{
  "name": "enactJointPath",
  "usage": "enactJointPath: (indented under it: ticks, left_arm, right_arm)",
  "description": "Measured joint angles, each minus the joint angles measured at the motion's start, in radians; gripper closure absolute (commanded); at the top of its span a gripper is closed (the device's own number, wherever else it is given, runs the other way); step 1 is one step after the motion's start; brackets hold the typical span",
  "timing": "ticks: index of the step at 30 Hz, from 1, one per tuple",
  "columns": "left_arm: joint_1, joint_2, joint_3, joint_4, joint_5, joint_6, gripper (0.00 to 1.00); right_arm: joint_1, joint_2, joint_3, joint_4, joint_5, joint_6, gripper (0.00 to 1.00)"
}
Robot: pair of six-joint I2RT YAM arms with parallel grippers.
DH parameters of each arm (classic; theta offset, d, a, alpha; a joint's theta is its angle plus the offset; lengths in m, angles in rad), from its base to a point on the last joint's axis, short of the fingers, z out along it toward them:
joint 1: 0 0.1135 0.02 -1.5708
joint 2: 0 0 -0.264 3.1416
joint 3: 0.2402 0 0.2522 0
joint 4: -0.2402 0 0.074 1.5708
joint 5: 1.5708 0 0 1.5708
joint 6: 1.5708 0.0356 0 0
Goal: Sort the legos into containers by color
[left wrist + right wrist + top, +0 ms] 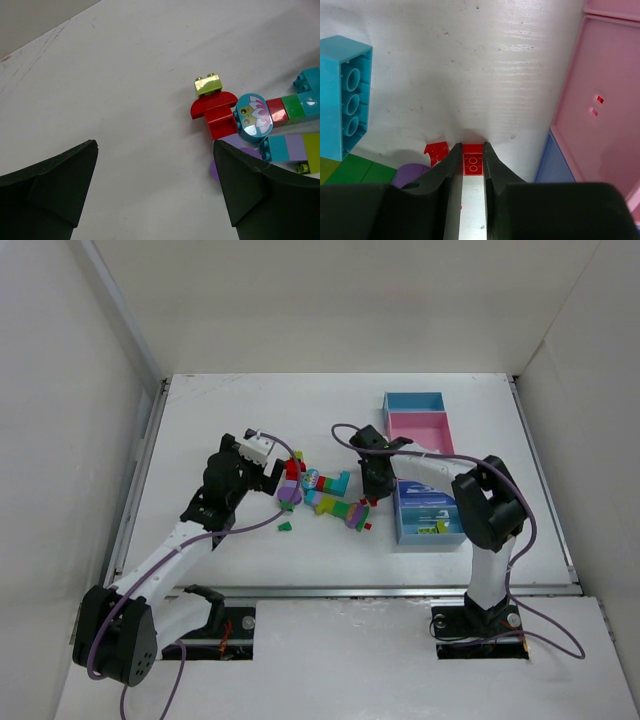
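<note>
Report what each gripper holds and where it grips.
Right gripper pinches a small red brick by its two opposite sides. Left gripper is open, holding nothing.

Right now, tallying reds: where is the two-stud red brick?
Right wrist view, bottom centre: the two-stud red brick sits within the right pincer, left of the pink bin.

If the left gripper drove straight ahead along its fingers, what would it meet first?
Most likely the bare table: nothing lies between the left gripper's open fingers. The red brick sits just ahead of one finger, which might clip it; depth is unclear.
</note>
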Motion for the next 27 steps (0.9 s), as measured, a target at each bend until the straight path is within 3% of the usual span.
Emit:
enactJointPath:
  ticks: [5,9,14,19,21,22,23,27]
  left_arm:
    - [0.000,0.010,0.000,0.010,0.005,-0.002,0.00]
    - [0.000,0.011,0.000,0.019,0.013,-0.006,0.00]
    - [0.000,0.011,0.000,0.020,0.018,-0.016,0.00]
    - [0.000,0.011,-0.014,0.043,0.026,-0.027,0.00]
    - [0.000,0.011,-0.021,0.045,0.027,-0.029,0.00]
    - [0.000,0.011,-0.023,0.044,0.027,-0.030,0.00]
    - [0.000,0.010,-0.026,0.045,0.027,-0.030,0.00]
    - [0.000,0.008,-0.032,0.048,0.027,-0.032,0.00]
  right_arm:
    - [-0.001,-0.021,0.004,-0.001,0.003,-0.002,1.00]
    - [-0.024,-0.138,0.007,-0.002,0.037,0.012,1.00]
    - [-0.122,-0.316,-0.008,0.020,0.116,0.039,1.00]
    - [-0.197,-0.327,-0.102,0.049,0.159,0.058,0.99]
    - [-0.213,-0.307,-0.137,0.057,0.158,0.065,0.91]
    - [-0.218,-0.298,-0.145,0.065,0.158,0.068,0.68]
    - [-0.223,-0.289,-0.147,0.071,0.158,0.073,0.60]
    - [-0.225,-0.291,-0.148,0.109,0.173,0.079,0.51]
